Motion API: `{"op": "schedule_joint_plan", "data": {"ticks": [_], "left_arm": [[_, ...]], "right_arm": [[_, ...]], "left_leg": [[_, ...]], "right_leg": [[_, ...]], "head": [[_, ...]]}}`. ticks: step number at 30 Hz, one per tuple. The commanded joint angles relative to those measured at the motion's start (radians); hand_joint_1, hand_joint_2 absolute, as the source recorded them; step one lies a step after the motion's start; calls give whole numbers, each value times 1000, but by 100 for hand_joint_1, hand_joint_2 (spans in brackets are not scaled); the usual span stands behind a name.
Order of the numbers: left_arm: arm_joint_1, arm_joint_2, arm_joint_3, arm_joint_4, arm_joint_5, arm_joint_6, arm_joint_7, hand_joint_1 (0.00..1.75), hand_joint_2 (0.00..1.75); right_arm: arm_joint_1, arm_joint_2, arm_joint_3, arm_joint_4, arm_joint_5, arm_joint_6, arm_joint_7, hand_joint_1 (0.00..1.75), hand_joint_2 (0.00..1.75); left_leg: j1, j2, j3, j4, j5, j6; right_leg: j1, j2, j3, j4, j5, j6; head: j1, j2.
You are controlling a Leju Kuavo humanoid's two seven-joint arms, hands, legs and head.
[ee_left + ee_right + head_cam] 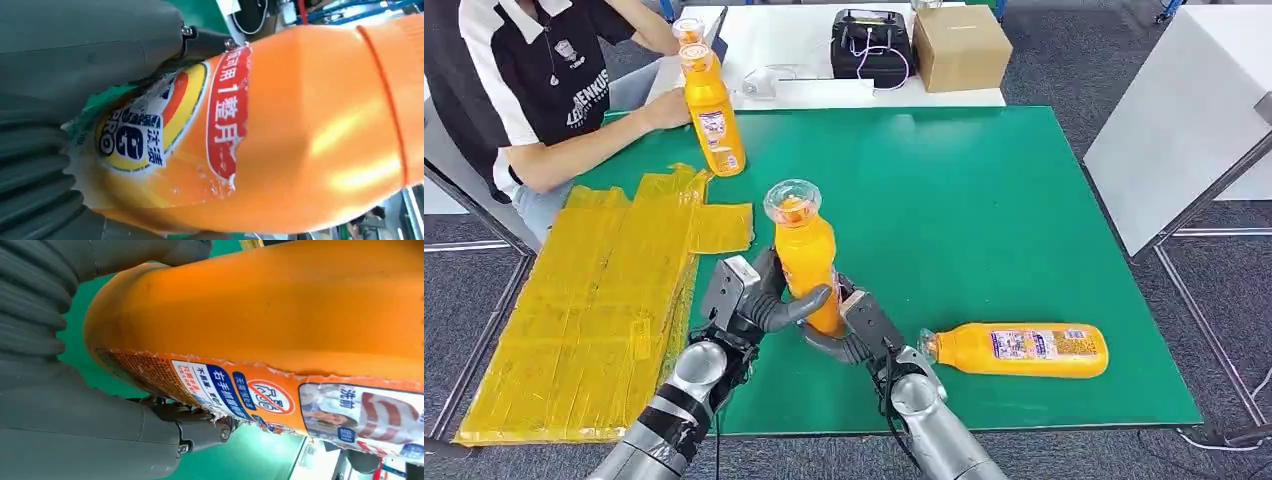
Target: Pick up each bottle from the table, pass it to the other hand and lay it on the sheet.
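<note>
An orange bottle [805, 255] with a clear cap stands upright above the green table [984, 200], near its front edge. My left hand [759, 298] wraps it from the left and my right hand [852, 328] grips its base from the right. Both wrist views are close on this bottle [280, 140] [280, 315], with the right thumb against its plain side. A second orange bottle [1019, 349] lies on its side at the front right. A third bottle [712, 115] stands at the back left under a person's hand. The yellow sheet [594, 300] lies on the left.
A person [544, 80] in a black and white shirt sits at the back left. A white table behind holds a black device [871, 45] and a cardboard box [961, 46]. A white panel [1184, 120] stands to the right.
</note>
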Motion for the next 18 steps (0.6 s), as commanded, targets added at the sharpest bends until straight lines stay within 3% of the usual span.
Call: {"op": "schedule_joint_plan", "data": {"ticks": [1, 5, 6, 7, 8, 9, 11, 12, 14, 17, 18], "left_arm": [[-35, -5, 20, 78, 2, 12, 1, 175, 175], [-39, -8, 19, 78, 6, 13, 0, 175, 175], [-40, -6, 17, 72, 0, 21, -2, 175, 175], [-40, -5, 18, 68, -6, 30, -5, 175, 175], [-43, -4, 19, 65, -4, 29, -4, 175, 175], [-38, 0, 21, 52, -14, 48, -3, 175, 175], [-40, 9, 29, 37, -27, 68, -4, 175, 175], [-35, 13, 30, 19, -77, 123, -6, 175, 175], [-35, 27, 38, -22, -262, 307, 0, 175, 175], [-34, 29, 59, -46, -273, 294, 11, 175, 175], [-38, 41, 50, -56, -407, 405, 21, 175, 175]], "right_arm": [[-35, -22, 29, 61, 1, -4, -10, 175, 175], [-39, -29, 45, 44, 17, -4, -14, 175, 175], [-32, -31, 44, 22, 17, -9, -15, 68, 175], [-27, -32, 42, 7, 16, -12, -20, 33, 175], [-26, -33, 42, -2, 17, -13, -17, 33, 175], [-5, -39, 40, -52, 17, -17, -17, 0, 175], [12, -46, 35, -100, 16, -23, -18, 0, 175], [33, -51, 32, -149, 17, -28, -13, 0, 0], [67, -64, 29, -242, 36, -58, -20, 0, 0], [84, -71, 30, -289, 42, -58, -3, 0, 0], [92, -77, 36, -317, 53, -64, -17, 0, 0]], "left_leg": [[1, 2, 6, -1, -2, -1], [0, 2, 4, -1, -1, 0], [1, 2, 6, -1, -2, 0], [1, 2, 4, 0, -1, 0], [1, 2, 5, 0, -2, -1], [2, 2, 8, 0, -3, -1], [1, 1, 5, 0, -2, 0], [0, 0, 2, 0, -1, 0], [0, 0, 2, 0, -1, 0], [1, 1, 4, 0, -2, -1], [1, 1, 4, 0, -2, -1]], "right_leg": [[1, 0, 7, -3, -1, -1], [1, 0, 4, -2, -1, 0], [1, 0, 7, -2, -1, 0], [1, 0, 5, -2, -1, 0], [1, 0, 6, -2, -1, 0], [2, 0, 10, -3, -2, -1], [1, 0, 5, -2, -1, 0], [0, -1, 3, -1, -1, 0], [1, -1, 3, -1, -1, 0], [2, 0, 5, -1, -2, -1], [1, 0, 5, -1, -2, -1]], "head": [[0, 0], [0, 0], [0, 0], [0, 0], [0, 0], [0, 0], [0, 0], [0, 0], [0, 0], [0, 0], [0, 0]]}}
